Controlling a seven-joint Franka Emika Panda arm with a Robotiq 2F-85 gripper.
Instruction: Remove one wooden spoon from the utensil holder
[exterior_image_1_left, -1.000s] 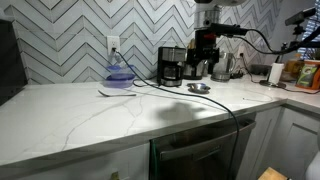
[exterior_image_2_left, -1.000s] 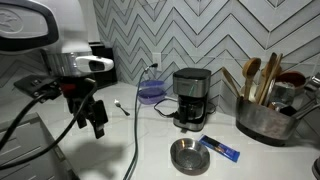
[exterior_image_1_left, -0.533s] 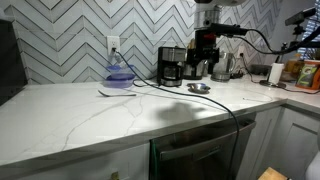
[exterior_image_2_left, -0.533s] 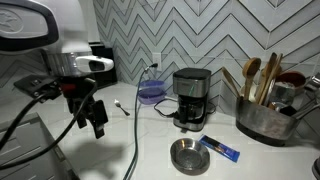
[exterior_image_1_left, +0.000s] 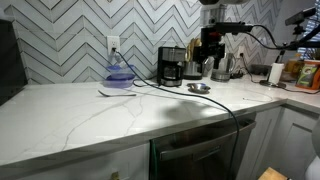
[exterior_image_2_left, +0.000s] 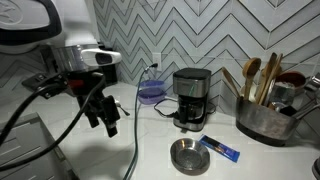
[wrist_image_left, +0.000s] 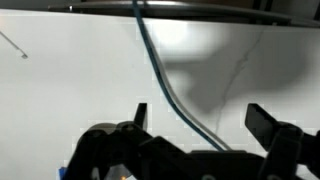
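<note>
Several wooden spoons (exterior_image_2_left: 252, 76) stand upright at the far right of the counter, handles down. The utensil holder they stand in is a wide grey metal pot. My gripper (exterior_image_2_left: 107, 122) hangs above the counter at the left, well away from the spoons, with the coffee maker between us. It also shows at the back of the counter in an exterior view (exterior_image_1_left: 207, 55). In the wrist view my gripper (wrist_image_left: 200, 120) is open. Only white counter and a blue and white cable (wrist_image_left: 160, 70) lie between the fingers (wrist_image_left: 140, 115).
A black coffee maker (exterior_image_2_left: 190, 97) stands mid-counter, also seen in an exterior view (exterior_image_1_left: 171, 66). A small metal bowl (exterior_image_2_left: 186, 155) and a blue packet (exterior_image_2_left: 220, 149) lie in front of it. A purple bowl (exterior_image_2_left: 152, 92) sits by the wall outlet. The cable trails across the counter.
The arm has swung a little toward the coffee maker and the gripper has turned. The jaws stay open and nothing on the counter has moved.
</note>
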